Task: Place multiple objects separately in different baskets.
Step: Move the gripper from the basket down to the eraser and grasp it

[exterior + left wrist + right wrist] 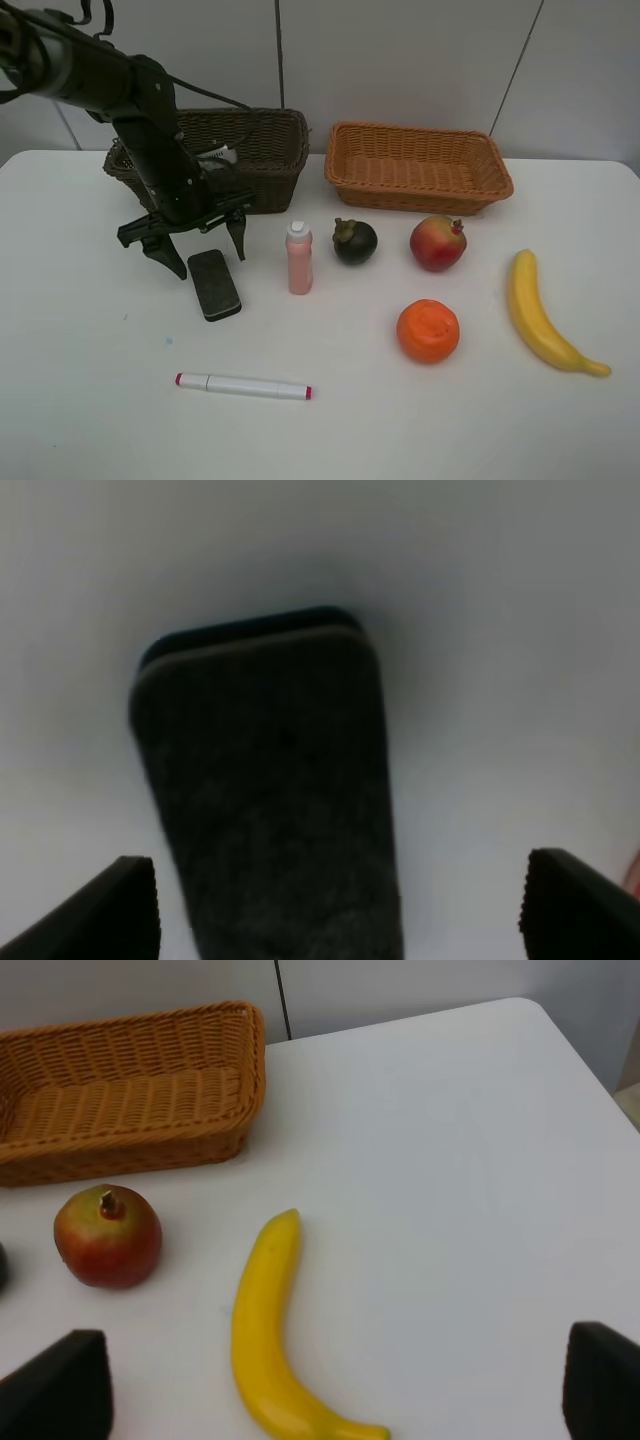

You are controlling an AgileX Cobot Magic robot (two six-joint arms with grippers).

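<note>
The left arm comes in from the upper left of the exterior view, its black links sloping down in front of the dark brown basket (265, 150). The left gripper (209, 260) points down at the table (90, 400), jaws spread wide and holding nothing. They straddle the upper end of the black eraser block (214, 285), which lies flat left of centre. In the left wrist view both fingertips (125, 905) stand clear of the block's sides.

The right gripper (330, 1390) shows only in its own wrist view, where it is also spread and empty, above the yellow banana (262, 1340) and the red fruit (108, 1237), below the orange-tan basket (130, 1090). The small pink bottle (299, 260) stands upright just right of the eraser, and the marker (243, 386) lies lower centre-left.
</note>
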